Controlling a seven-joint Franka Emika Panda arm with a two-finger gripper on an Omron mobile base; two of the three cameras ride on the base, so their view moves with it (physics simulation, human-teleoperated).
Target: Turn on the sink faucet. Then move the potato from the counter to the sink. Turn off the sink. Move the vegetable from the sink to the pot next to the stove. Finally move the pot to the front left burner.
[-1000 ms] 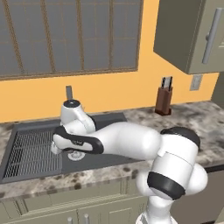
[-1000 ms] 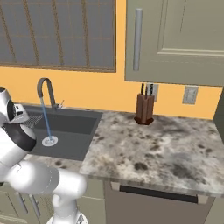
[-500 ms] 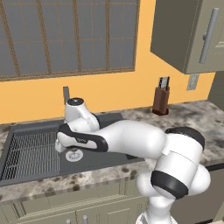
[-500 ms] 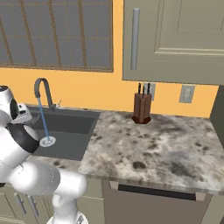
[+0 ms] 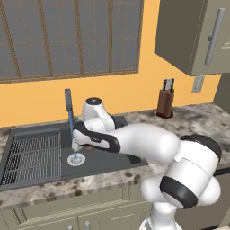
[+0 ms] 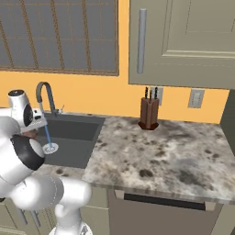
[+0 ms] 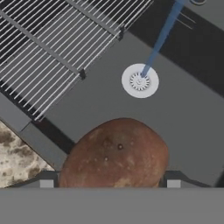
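Hand view first: the potato (image 7: pixel 114 153) sits right between the jaws, which are spread wide around it, one tip on each side of it, so it looks pinched. Below it is the dark sink (image 7: pixel 192 105) floor, with the drain (image 7: pixel 140 81) taking a blue water stream (image 7: pixel 161 38), and a ribbed drying rack (image 7: pixel 57 39) off to one side.

Left base view: the arm reaches over the sink (image 5: pixel 112 157) basin, hand low by the faucet (image 5: pixel 68 99), water running onto the drain.

Right base view: faucet (image 6: pixel 44 94) running, knife block (image 6: pixel 149 112) at the counter (image 6: pixel 174 151) back edge.
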